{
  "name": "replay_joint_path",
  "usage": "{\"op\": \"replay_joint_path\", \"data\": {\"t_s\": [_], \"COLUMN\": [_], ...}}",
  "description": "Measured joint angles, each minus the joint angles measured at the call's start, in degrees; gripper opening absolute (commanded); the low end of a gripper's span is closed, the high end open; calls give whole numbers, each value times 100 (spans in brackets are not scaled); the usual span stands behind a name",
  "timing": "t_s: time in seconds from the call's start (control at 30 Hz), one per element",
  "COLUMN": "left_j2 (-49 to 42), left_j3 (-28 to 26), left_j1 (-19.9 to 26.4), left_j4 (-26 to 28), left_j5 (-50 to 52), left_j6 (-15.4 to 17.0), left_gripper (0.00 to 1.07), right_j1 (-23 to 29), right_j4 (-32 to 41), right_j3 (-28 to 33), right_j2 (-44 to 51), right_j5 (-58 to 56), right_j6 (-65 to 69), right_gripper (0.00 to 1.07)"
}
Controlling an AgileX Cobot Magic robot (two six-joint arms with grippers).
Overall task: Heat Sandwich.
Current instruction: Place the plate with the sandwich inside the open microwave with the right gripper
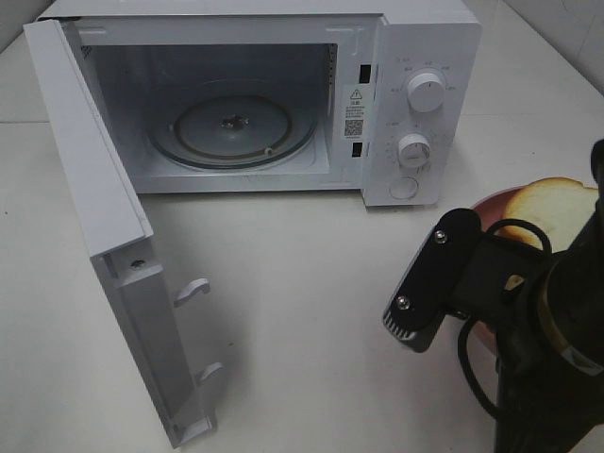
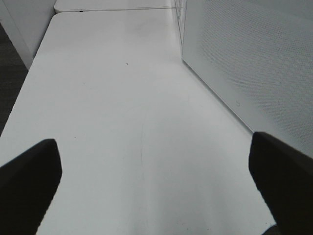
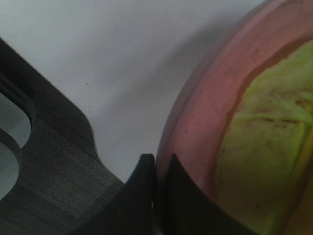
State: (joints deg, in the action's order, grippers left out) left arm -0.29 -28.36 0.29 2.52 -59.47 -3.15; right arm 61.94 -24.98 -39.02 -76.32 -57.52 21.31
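**Two grippers, one sandwich beside an open microwave**

Two robot arms work at a white table (image 1: 311, 311) where a white microwave (image 1: 429, 38) stands along the back edge. Its door (image 1: 85, 179) is swung wide toward the table's left side. Inside, the glass turntable (image 1: 236, 127) is bare. Two round knobs, the upper (image 1: 427, 92) above the lower (image 1: 413, 148), sit on the control panel at the oven's right end.

The sandwich (image 1: 557, 208) lies on a round pink plate (image 1: 486, 203) at the table's right side, just in front of the microwave's right front corner and apart from it. From above it shows a pale, bread-coloured top. The right wrist view shows a yellowish-green, rough face of the sandwich (image 3: 264, 161) filling much of the plate (image 3: 205, 112). A table edge runs close beside the plate, with dark floor beyond.

The right arm's black body covers the near part of the plate in the high view. The right gripper (image 3: 155, 159) has its two dark fingertips pressed together right at the plate's rim. Whether the rim is caught between them cannot be told.

The left gripper (image 2: 154, 147) has its fingers spread wide over bare table (image 2: 107, 98), with nothing between them, near a white perforated panel of the microwave.
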Motion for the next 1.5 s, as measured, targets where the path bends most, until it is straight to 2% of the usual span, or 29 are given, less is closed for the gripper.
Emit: {"op": "replay_joint_path", "data": {"t_s": [0.3, 0.53, 0.83, 1.37, 1.5], "left_j2": [0, 0, 0, 0, 0], "left_j3": [0, 0, 0, 0, 0], "left_j1": [0, 0, 0, 0, 0], "left_j4": [0, 0, 0, 0, 0], "left_j5": [0, 0, 0, 0, 0], "left_j6": [0, 0, 0, 0, 0], "left_gripper": [102, 102, 102, 102, 102], "right_j1": [413, 430, 430, 447, 447], "right_j4": [0, 0, 0, -103, -103], "right_j3": [0, 0, 17, 40, 40], "right_j2": [0, 0, 0, 0, 0], "right_j5": [40, 332, 934, 1117, 1192], "right_j6": [-464, -940, -2166, -2716, -3570], "right_gripper": [0, 0, 0, 0, 0]}}
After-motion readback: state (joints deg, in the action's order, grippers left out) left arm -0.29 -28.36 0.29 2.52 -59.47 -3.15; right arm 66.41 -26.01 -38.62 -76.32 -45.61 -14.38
